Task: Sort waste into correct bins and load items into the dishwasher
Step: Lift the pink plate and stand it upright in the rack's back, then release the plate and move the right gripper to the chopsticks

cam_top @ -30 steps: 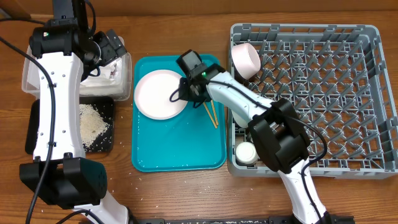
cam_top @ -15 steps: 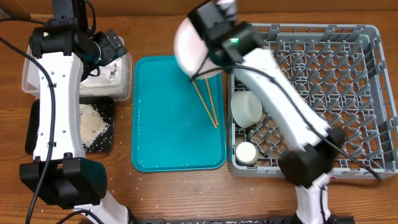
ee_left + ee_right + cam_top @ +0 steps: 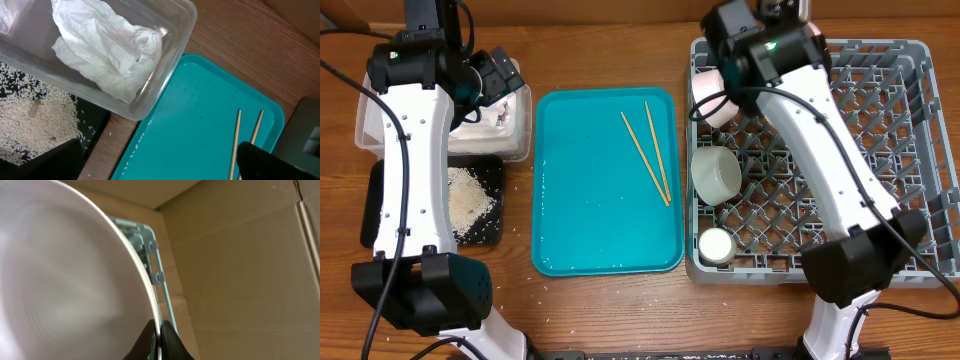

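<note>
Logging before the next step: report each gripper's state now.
Left gripper: open, holding nothing.
Right gripper: shut on the pink plate, fingers at its rim.

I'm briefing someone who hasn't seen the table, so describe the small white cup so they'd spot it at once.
Find the large grey dish rack on the right of the table. In its front corner beside the teal tray stands the small white cup. It is far smaller than the greyish-white bowl behind it and the pink bowl further back.
</note>
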### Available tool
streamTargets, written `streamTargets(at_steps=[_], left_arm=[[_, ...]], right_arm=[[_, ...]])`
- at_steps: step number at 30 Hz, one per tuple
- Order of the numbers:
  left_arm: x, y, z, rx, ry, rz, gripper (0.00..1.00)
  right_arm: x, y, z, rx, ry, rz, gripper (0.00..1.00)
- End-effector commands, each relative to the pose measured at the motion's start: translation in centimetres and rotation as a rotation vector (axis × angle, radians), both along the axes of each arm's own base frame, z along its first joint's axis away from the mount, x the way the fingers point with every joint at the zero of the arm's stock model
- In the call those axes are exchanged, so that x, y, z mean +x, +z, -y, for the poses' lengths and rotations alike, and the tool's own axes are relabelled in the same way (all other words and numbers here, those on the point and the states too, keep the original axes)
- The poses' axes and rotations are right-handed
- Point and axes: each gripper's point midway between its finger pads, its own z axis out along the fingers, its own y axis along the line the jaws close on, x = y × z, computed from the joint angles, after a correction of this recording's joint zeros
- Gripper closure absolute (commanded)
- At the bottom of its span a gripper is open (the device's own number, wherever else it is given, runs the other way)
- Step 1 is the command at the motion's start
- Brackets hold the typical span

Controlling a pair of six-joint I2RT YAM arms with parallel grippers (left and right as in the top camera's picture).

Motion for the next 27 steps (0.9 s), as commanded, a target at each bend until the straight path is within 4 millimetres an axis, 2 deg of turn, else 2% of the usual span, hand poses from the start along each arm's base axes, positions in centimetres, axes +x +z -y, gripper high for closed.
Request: streamTargets(at_steps=[1, 9, 10, 11, 12, 14, 15, 18, 21, 23, 24, 27], left_arm=[[0.0, 1.2, 0.0, 0.019, -0.018, 0.031, 0.0], [0.0, 1.2, 0.0, 0.019, -0.018, 0.031, 0.0], [0.0, 1.2, 0.0, 0.019, -0.018, 0.031, 0.0], [0.0, 1.2, 0.0, 0.02, -0.018, 0.031, 0.01], [0.0, 1.2, 0.0, 0.019, -0.018, 0.031, 0.0], [0.0, 1.2, 0.0, 0.019, -0.018, 0.031, 0.0], [0.0, 1.2, 0.0, 0.019, -0.018, 0.031, 0.0], [0.0, 1.2, 0.0, 0.02, -0.018, 0.031, 0.0], [0.0, 1.2, 0.0, 0.019, -0.018, 0.031, 0.0], [0.0, 1.2, 0.0, 0.019, -0.018, 0.031, 0.0], [0.0, 1.2, 0.0, 0.019, -0.018, 0.031, 0.0], [0.0, 1.2, 0.0, 0.019, -0.018, 0.031, 0.0]], right_arm=[[0.1, -1.2, 0.6, -0.101, -0.015, -0.015, 0.96], [0.6, -6.0, 0.1, -0.059, -0.007, -0.044, 0.94], [0.8, -6.4, -0.1, -0.035, -0.006, -0.043, 0.88], [0.9, -6.7, -0.2, -0.01, -0.004, -0.041, 0.76], [1.2, -7.1, -0.4, 0.022, -0.002, -0.036, 0.61], [1.4, -7.9, -0.7, 0.074, 0.016, -0.064, 0.43], [1.4, -8.4, -0.9, 0.104, 0.028, -0.087, 0.36], [1.4, -8.2, -1.6, 0.181, 0.047, -0.1, 0.25], [1.6, -5.5, -2.3, 0.267, 0.071, -0.056, 0.08], [2.0, -3.2, -4.1, 0.382, 0.141, -0.031, 0.03], [2.4, -1.7, -7.5, 0.519, 0.281, -0.052, 0.03], [2.7, -0.7, -13.4, 0.738, 0.475, -0.061, 0.09]])
